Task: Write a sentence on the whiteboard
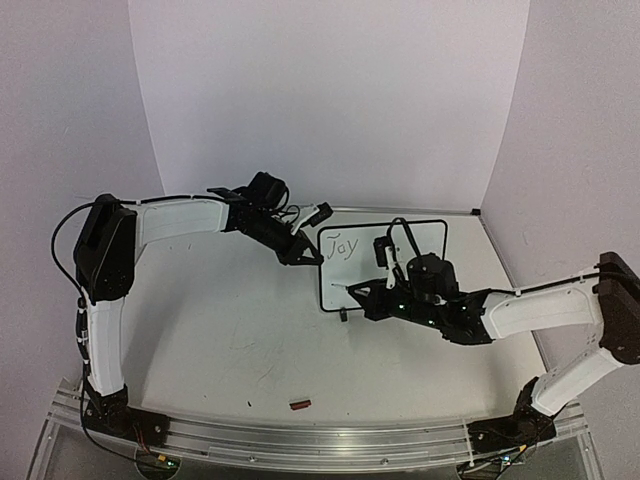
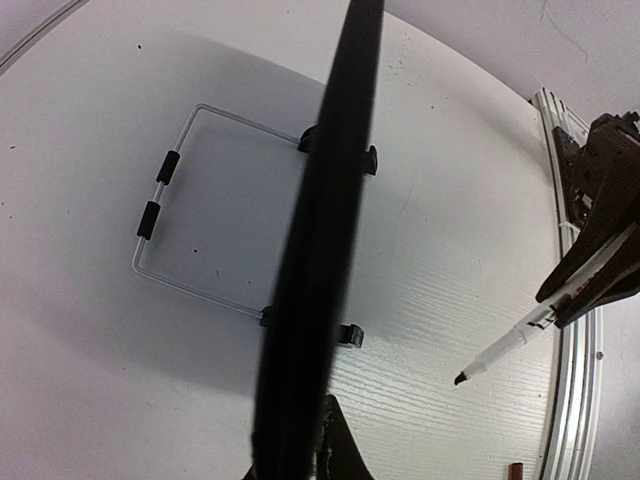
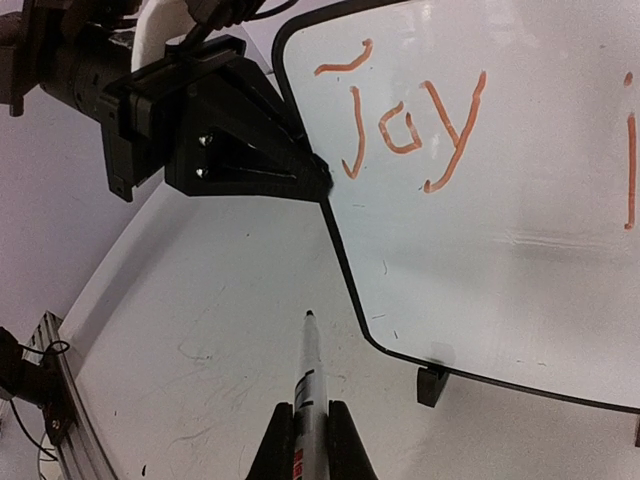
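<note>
Left arm stretched across with elbow high; left gripper [image 1: 312,252] fingers pinch the whiteboard's [image 1: 345,280] left edge. The board stands on its feet on the table [image 1: 220,330]. Right arm is low in front of the board. Right gripper [image 3: 308,450] is clamped on the marker [image 3: 308,370], tip off the face near the lower-left corner. The sentence [image 3: 405,125] reads "Jay" at top-left, with white face below it.
</note>
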Robot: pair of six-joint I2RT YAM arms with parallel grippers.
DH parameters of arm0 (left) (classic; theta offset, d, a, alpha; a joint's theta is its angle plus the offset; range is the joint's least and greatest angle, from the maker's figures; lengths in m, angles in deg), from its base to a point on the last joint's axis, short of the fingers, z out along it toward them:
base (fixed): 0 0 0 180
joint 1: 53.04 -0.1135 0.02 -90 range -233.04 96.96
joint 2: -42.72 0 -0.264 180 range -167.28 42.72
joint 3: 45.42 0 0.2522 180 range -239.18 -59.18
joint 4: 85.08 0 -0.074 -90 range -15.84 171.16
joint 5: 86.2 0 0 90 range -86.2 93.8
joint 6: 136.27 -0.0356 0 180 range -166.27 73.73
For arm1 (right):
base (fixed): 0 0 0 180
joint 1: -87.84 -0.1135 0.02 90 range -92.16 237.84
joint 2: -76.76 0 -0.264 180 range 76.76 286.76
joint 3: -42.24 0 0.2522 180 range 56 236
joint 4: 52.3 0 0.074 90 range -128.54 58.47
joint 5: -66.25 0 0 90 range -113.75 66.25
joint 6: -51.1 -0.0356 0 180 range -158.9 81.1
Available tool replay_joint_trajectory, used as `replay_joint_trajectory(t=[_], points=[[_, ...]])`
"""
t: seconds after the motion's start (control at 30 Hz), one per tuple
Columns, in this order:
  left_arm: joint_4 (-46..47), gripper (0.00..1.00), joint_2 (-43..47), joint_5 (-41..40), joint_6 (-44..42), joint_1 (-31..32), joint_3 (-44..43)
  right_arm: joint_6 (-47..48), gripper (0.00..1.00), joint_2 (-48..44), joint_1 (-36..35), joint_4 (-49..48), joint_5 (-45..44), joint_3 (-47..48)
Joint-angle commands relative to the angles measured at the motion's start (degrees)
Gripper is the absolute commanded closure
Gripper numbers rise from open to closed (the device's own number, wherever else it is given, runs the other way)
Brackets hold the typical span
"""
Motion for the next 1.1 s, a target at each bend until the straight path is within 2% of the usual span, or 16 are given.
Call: replay_joint_trajectory(t=[0.0, 0.2, 0.5, 0.83, 1.07], points=[[-3.1, 1.0, 0.4, -3.2, -1.8, -0.3, 1.4, -0.5, 1.0, 3.5, -0.4, -4.2, -4.4, 4.3], [-3.2, 1.0, 0.5, -3.1, -1.8, -0.3, 1.6, -1.3, 1.0, 7.5, -0.7, -5.0, -7.9, 6.0], [-3.2, 1.0, 0.4, -3.0, -1.8, -0.3, 1.6, -1.9, 1.0, 12.4, -0.7, -5.1, -7.1, 8.9], [-3.1, 1.0, 0.3, -3.0, -1.8, -0.3, 1.4, -3.8, 1.0, 14.8, -0.7, -4.8, -10.8, 9.7], [-3.1, 1.0, 0.3, -3.0, -1.8, -0.3, 1.4, -4.9, 1.0, 12.7, -0.7, -4.6, -15.1, 7.5]])
